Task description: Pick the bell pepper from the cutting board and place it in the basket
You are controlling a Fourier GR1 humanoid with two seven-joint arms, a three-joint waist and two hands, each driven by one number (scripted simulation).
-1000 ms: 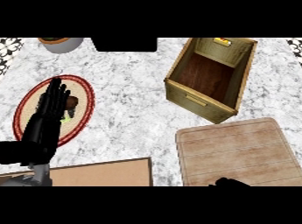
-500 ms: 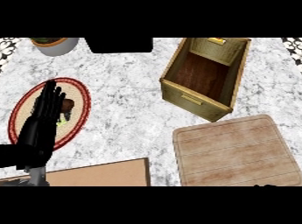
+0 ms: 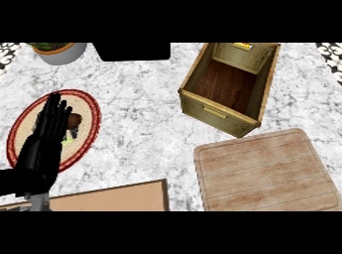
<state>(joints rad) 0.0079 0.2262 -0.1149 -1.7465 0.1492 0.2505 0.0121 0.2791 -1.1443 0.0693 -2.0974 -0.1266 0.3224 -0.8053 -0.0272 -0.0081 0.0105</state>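
The right hand has slipped out of view; the left hand point(image 3: 45, 144), fingers straight, hovers over the red-rimmed oval plate point(image 3: 89, 119), hiding the pepper point(image 3: 72, 121). The wooden basket point(image 3: 239, 116) sits right, on the marble tabletop point(image 3: 141, 109).

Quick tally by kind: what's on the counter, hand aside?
Wooden boards: 2, one square board, one flat board at the lower edge
Wooden basket: 1
Red-rimmed oval mat: 1
Potted plant: 1
Dark box: 1
Total: 6
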